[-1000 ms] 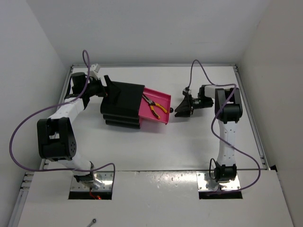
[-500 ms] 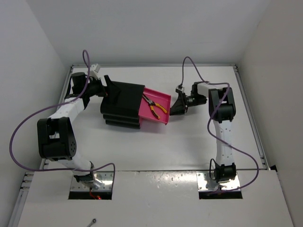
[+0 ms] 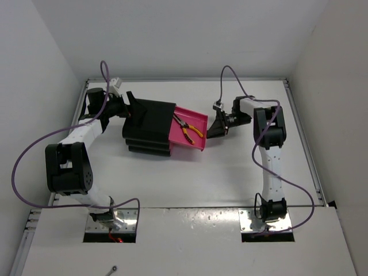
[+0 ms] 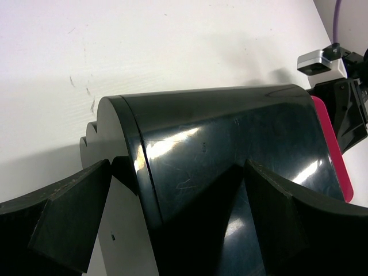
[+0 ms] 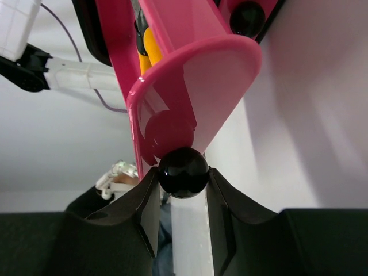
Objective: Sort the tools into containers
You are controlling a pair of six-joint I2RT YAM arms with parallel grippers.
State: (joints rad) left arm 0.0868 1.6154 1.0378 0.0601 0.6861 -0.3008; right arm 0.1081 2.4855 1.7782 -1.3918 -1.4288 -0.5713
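Right jaws pinch the drawer knob; left jaws wide around cabinet. I'd push straight in, knob centred between jaws.

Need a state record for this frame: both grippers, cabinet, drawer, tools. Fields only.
left gripper: fingers on either side of the cabinet's rear end; firm grip unclear
right gripper: shut on the knob of the top drawer
cabinet: black, sits between the two arms
top drawer: magenta-pink, pulled partly out toward the right arm
pliers: yellow-handled, lying inside the open drawer
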